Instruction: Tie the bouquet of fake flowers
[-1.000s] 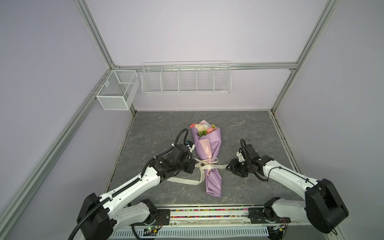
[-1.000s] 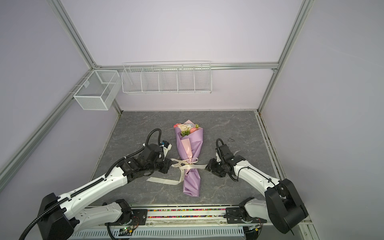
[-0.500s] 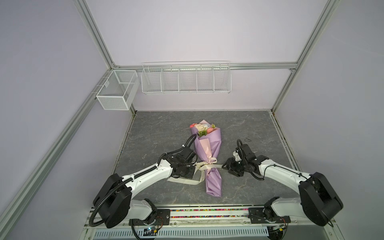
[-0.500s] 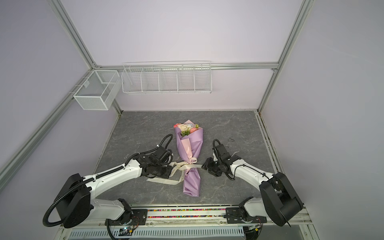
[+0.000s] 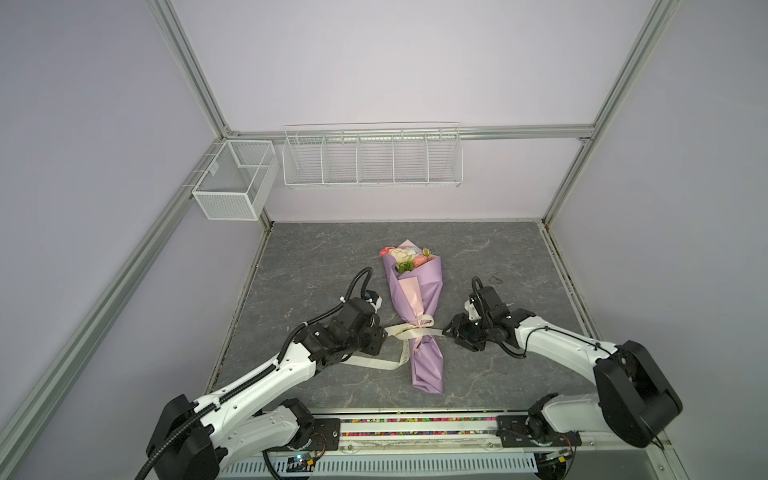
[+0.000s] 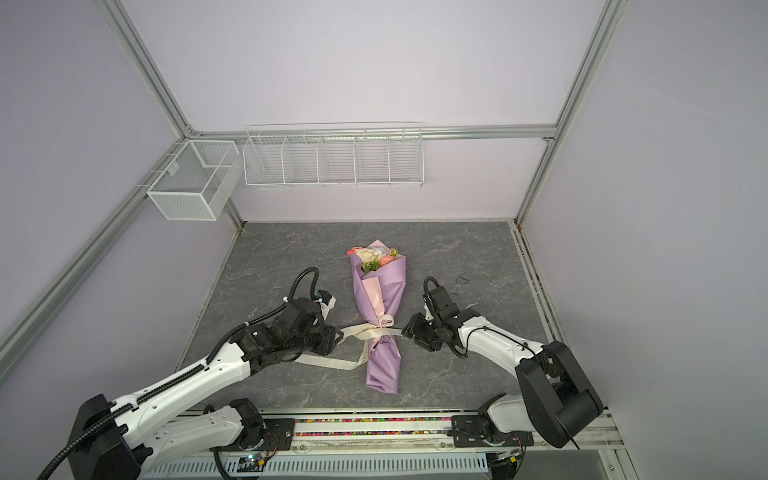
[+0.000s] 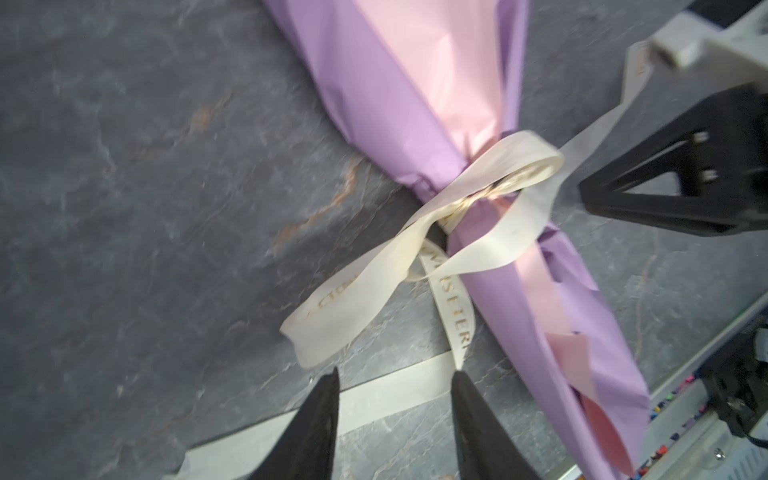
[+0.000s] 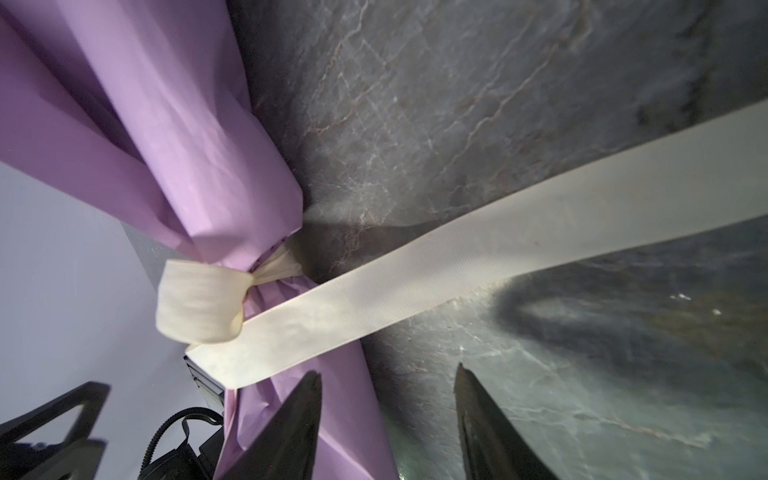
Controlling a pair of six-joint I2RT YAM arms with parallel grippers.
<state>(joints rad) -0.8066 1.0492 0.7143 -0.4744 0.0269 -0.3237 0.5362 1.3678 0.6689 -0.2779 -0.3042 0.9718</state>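
- left end effector (image 7: 395, 376) was pinched shut a sec ago, now it's spread and empty, with the ribbon (image 7: 345, 299) loop just past the tips
- right end effector (image 8: 387, 372) is spread too and gripping nothing, much like before
- ribbon's knotted round the lilac wrapping paper (image 5: 415, 299)
- bouquet of fake flowers (image 5: 405, 259) hasn't budged, lying mid surface (image 5: 478, 257) between both arms, blooms at the far end
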